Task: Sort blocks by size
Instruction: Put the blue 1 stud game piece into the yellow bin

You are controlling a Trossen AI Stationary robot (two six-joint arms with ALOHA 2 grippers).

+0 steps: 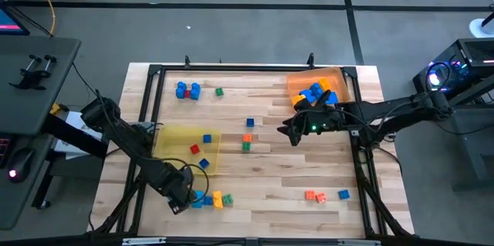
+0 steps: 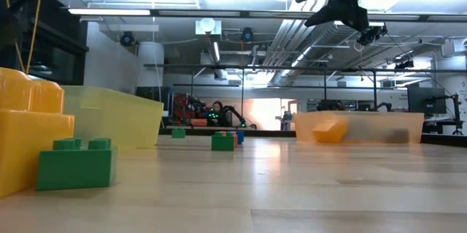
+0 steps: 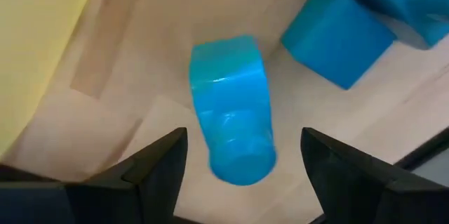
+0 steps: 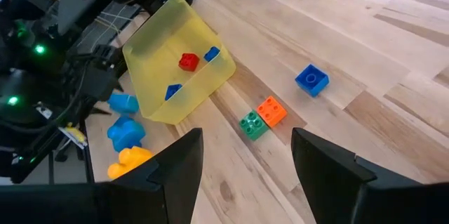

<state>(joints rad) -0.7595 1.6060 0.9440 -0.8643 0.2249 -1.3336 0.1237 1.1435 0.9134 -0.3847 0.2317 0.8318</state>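
Note:
Near the table's front left, my left gripper (image 1: 185,193) (image 3: 242,164) points down, open. One finger stands on either side of a small blue block (image 3: 233,136) that rests on the wood, and neither touches it. More blue blocks (image 3: 338,38) lie just beyond it, beside an orange-yellow one (image 1: 218,198) and a green one (image 1: 228,197). A yellow tray (image 1: 174,144) holds two blue blocks and a red one (image 1: 194,149). My right gripper (image 1: 293,132) (image 4: 245,161) hangs open and empty above the table's middle, in front of an orange tray (image 1: 340,80) with blue and orange blocks.
Loose blocks lie about: a blue pair (image 1: 187,90) and a green one (image 1: 219,92) at the far left, blue, orange and green ones (image 1: 247,138) mid-table, orange and blue ones (image 1: 324,196) at the near right. A black frame (image 1: 154,92) borders the table.

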